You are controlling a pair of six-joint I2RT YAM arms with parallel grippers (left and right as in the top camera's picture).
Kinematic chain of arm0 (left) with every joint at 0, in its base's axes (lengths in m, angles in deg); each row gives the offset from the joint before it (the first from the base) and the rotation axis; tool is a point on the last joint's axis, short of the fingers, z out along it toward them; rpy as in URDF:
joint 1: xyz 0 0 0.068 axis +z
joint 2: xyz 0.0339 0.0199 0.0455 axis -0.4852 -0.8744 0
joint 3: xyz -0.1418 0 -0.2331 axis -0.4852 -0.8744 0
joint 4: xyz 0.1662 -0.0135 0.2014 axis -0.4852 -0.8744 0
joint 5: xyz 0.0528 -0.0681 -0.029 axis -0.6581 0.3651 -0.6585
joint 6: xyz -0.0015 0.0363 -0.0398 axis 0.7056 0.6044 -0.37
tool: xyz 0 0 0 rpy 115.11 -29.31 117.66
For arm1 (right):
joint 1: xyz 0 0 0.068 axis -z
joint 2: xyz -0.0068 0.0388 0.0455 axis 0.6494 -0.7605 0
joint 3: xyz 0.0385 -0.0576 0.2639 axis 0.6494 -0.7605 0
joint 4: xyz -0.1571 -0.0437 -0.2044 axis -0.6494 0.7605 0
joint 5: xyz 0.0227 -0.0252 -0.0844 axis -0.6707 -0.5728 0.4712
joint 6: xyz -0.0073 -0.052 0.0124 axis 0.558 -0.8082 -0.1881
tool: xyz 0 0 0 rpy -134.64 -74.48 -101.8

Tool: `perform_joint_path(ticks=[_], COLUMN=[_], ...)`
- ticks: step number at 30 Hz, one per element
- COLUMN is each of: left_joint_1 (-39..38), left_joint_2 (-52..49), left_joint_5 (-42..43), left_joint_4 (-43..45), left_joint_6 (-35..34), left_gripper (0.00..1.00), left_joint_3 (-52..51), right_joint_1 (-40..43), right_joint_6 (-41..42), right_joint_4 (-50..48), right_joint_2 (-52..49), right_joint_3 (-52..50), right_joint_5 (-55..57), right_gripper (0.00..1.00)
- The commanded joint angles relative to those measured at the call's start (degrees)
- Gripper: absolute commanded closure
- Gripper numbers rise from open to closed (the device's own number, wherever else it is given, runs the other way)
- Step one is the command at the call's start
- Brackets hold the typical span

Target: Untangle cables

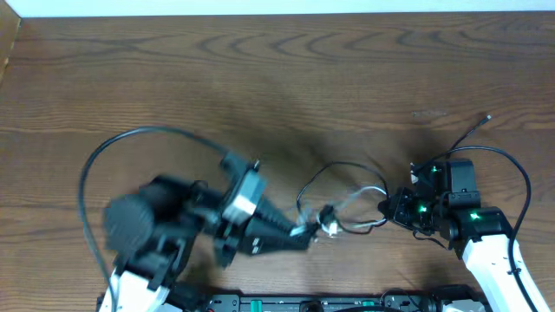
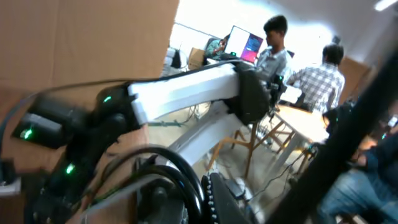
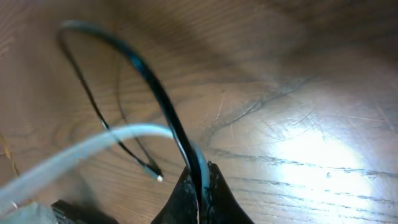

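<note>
The cables [image 1: 342, 204] are held up knotted above the front middle of the wooden table [image 1: 260, 78], between my two grippers. One black cord [image 1: 347, 165] loops away from the knot, and a white cord [image 1: 368, 194] crosses it. My left gripper [image 1: 303, 232] is shut at the knot's left end; its wrist view shows a black cord [image 2: 186, 177] against the toothed finger [image 2: 214, 198]. My right gripper [image 1: 384, 208] is shut on the black cable [image 3: 155, 93], right at the fingertips [image 3: 214, 186]. The white cable [image 3: 93, 146] runs off left beside it. A thin plug end [image 3: 157, 177] rests on the wood.
A thin black lead with a plug [image 1: 487, 118] lies at the right, behind the right arm. Thick arm cables arch at the left [image 1: 130, 134] and the right [image 1: 516, 173]. A dark rail [image 1: 321, 303] runs along the front edge. The left wrist view shows the right arm's white link [image 2: 186, 93] and people beyond.
</note>
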Motion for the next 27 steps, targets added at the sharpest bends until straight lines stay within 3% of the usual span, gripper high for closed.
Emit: perform_joint_path(ticks=[1,13,14,18,21,24,27], left_joint_1=[0.3,0.3,0.3,0.3,0.3,0.3,0.3], left_joint_2=[5.3,5.6,5.4,3.7,1.9,-0.4,-2.6], left_joint_5=[0.9,0.9,0.9,0.9,0.9,0.9,0.9], left_joint_4=[4.2,4.6,4.4,3.2,1.2,-2.5,-5.3], left_joint_6=[-5.0,-5.0,-5.0,-4.9,-4.9,-4.0,-1.3], left_gripper=[0.92,0.93,0.92,0.92,0.92,0.92,0.92], left_joint_3=[1.4,1.3,1.3,1.3,1.3,1.2,0.2], right_joint_1=[0.6,1.7,2.3,4.6,5.1,5.0,5.0], right_joint_6=[-0.5,-0.5,-0.9,-7.5,0.9,10.1,16.0], right_joint_4=[0.2,-2.3,-3.0,-15.7,-33.6,-49.4,-56.5], right_joint_2=[0.0,0.0,0.0,0.0,0.0,0.0,0.2], right_joint_3=[0.0,0.2,0.6,1.6,1.6,1.6,1.6], right_joint_5=[5.9,8.6,4.0,-35.7,-55.9,-62.8,-62.7], right_gripper=[0.99,0.99,0.99,0.99,0.99,0.99,0.99])
